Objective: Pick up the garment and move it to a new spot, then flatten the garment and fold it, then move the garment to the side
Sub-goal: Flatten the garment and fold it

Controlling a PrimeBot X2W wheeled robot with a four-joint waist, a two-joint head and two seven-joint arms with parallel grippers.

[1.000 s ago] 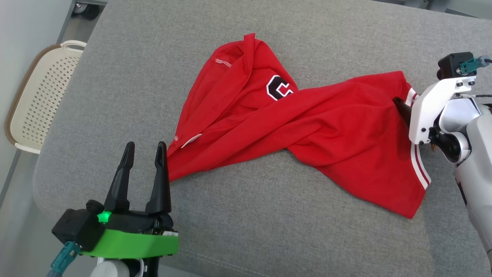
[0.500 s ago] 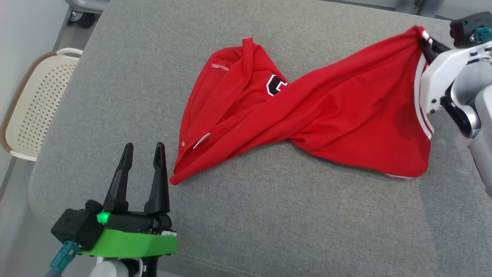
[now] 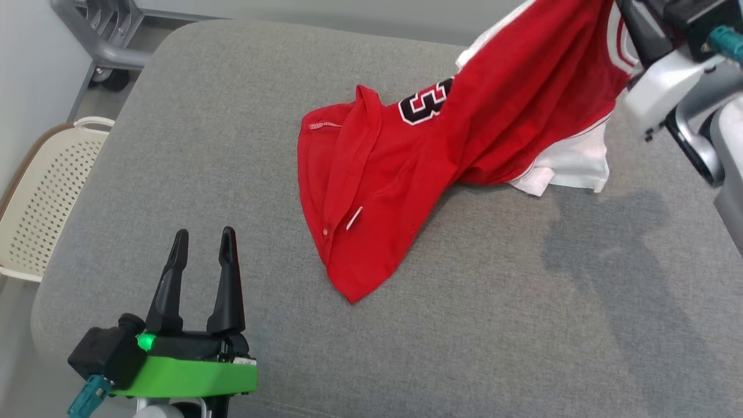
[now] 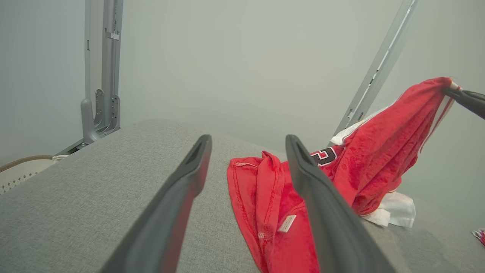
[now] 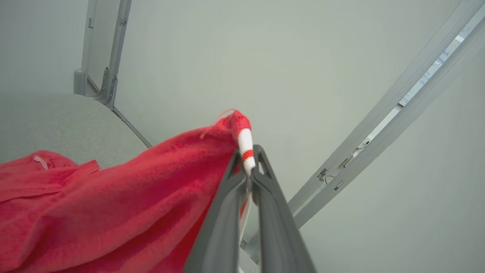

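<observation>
A cream basket point(image 3: 32, 203) with a holed bottom sits on the floor off the left edge of the gray cushion point(image 3: 476, 325), and a gray metal frame point(image 3: 96, 40) on a small wheel point(image 3: 107, 78) stands at the far left corner. Nothing lies between the left pincer point(image 3: 204, 238) and the red garment point(image 3: 400, 191). That pincer hovers over the near left of the cushion with its two dark fingers apart and pointing away, holding nothing. The right pincer point(image 5: 249, 157) is up at the far right, pressed together on the garment's red-and-white striped edge, so that end hangs lifted in the air. From there the cloth slopes down to the left, and its lower part lies on the middle of the cushion, ending in a point toward the near side. A black-and-white number print point(image 3: 426, 101) shows on the rising part, a small white tag point(image 3: 354, 217) on the lying part, and white cloth point(image 3: 574, 165) shows beneath the red on the right. The cushion is flat woven gray fabric with rounded corners; the lifted cloth casts a soft shadow point(image 3: 609, 249) on its right side. A plain pale wall closes the far side, with slanted metal rails point(image 5: 379, 125) against it. Bare cushion runs wide across the near side and the right, and between the left pincer and the left edge.
</observation>
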